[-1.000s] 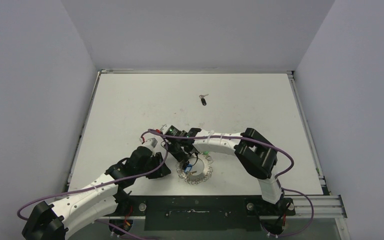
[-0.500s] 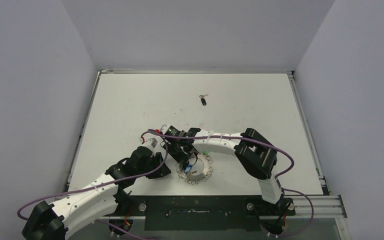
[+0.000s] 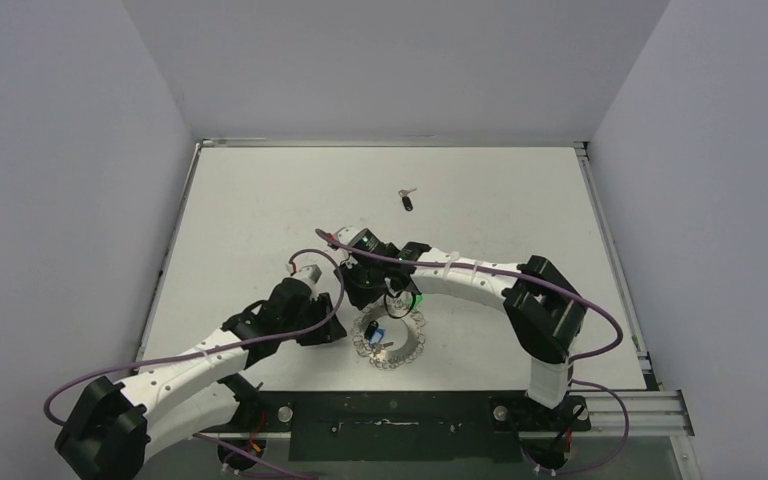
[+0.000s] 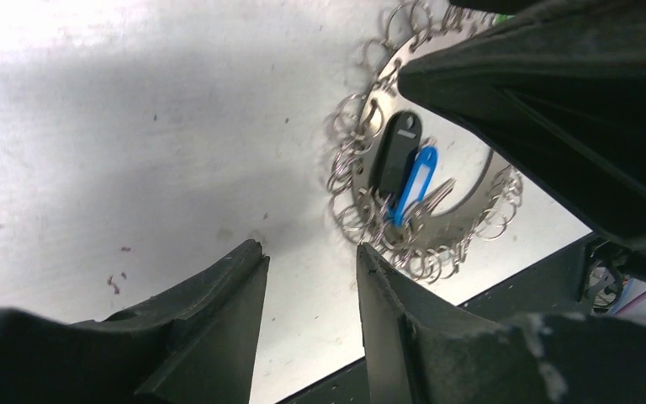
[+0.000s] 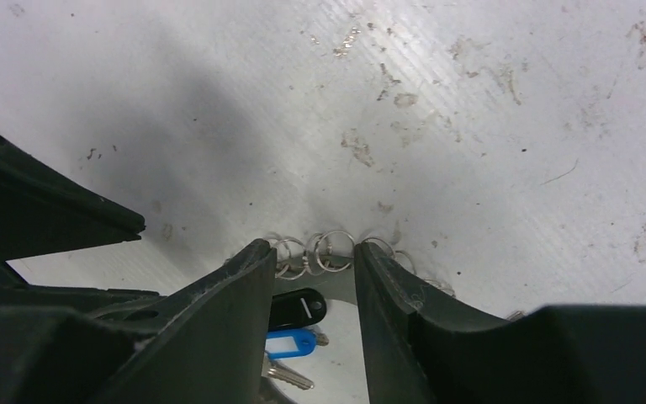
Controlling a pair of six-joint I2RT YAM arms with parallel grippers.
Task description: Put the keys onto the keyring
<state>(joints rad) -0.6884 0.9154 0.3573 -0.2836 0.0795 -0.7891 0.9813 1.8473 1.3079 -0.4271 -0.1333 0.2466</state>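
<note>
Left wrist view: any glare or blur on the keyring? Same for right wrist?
Left wrist: keyring sharp, no harsh glare; table blown out at top left, with a broad shadow below that; left hand dark and soft-edged. Right wrist: table scuffs crisp, soft shadow at left, keyring loops in focus; right hand near-black, little surface detail.

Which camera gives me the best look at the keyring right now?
Left wrist view: the keyring is large, its looped rim sharp, though partly covered. Top external shows it tiny; right wrist catches only a few rim loops.
</note>
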